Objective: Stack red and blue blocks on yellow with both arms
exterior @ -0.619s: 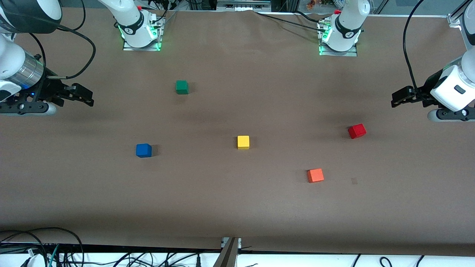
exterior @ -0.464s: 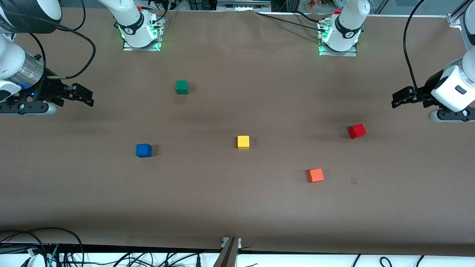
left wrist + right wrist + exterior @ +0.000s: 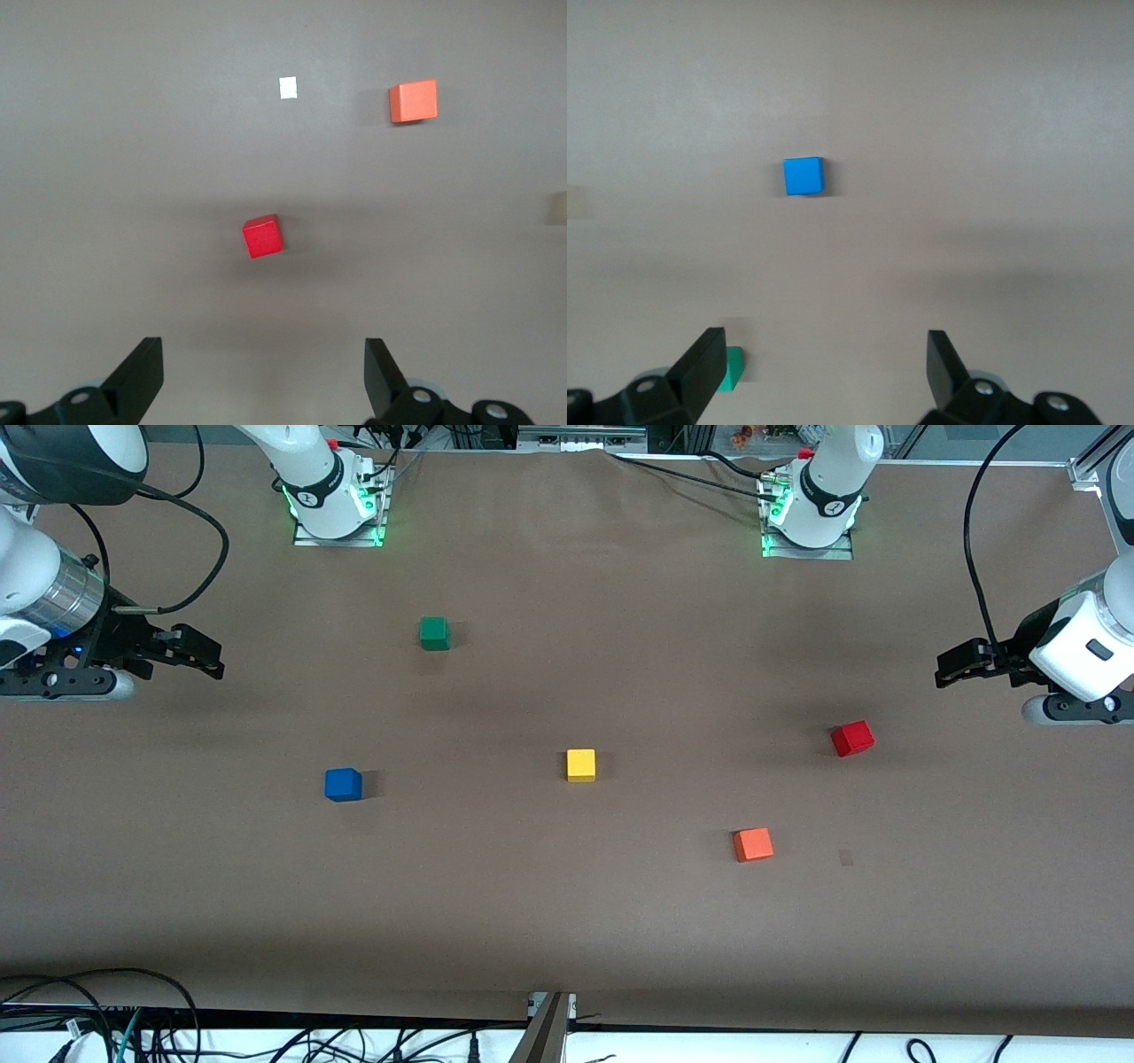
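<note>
Left gripper (image 3: 263,376) gapes wide over bare table with the red block (image 3: 263,236) unheld ahead, right gripper (image 3: 824,372) equally wide near the blue block (image 3: 803,175) (wrist views show fingers), yellow block (image 3: 581,765) mid-table between them.

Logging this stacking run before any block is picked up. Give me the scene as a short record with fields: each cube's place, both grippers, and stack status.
yellow cube: mid-table, nothing on it
red cube: toward the left arm's end, lying askew
blue cube: toward the right arm's end
orange cube: nearest the front camera
green cube: nearest the robots' bases
left gripper: open, empty, in the air near the red cube
right gripper: open, empty, in the air at its own end
stack: not started
</note>
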You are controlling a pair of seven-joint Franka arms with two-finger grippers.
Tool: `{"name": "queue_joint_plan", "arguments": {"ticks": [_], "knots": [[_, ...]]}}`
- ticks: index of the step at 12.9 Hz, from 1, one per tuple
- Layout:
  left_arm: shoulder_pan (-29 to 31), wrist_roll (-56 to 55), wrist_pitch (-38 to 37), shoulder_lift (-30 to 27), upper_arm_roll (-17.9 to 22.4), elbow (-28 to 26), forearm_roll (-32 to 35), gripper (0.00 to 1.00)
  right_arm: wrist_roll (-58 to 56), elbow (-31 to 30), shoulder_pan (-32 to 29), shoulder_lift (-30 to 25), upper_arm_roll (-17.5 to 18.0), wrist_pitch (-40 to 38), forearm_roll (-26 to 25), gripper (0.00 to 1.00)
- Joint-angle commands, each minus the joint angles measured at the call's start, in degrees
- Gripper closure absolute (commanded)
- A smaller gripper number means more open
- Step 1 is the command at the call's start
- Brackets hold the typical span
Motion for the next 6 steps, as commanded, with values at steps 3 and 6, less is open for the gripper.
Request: {"name": "queue_joint_plan", "arguments": {"ticks": [3,6], "knots": [[1.2,1.4,-1.5,5.7,0.4,1.6,-0.5,0.0,0.4,1.0,0.0,0.2,0.2,-0.9,-0.4,0.0],[1.9,1.3,1.5,10.7,0.5,-0.2,-0.5,0.0,0.3,0.9,0.0,0.2,0.3,-0.9,-0.4,0.0]]}}
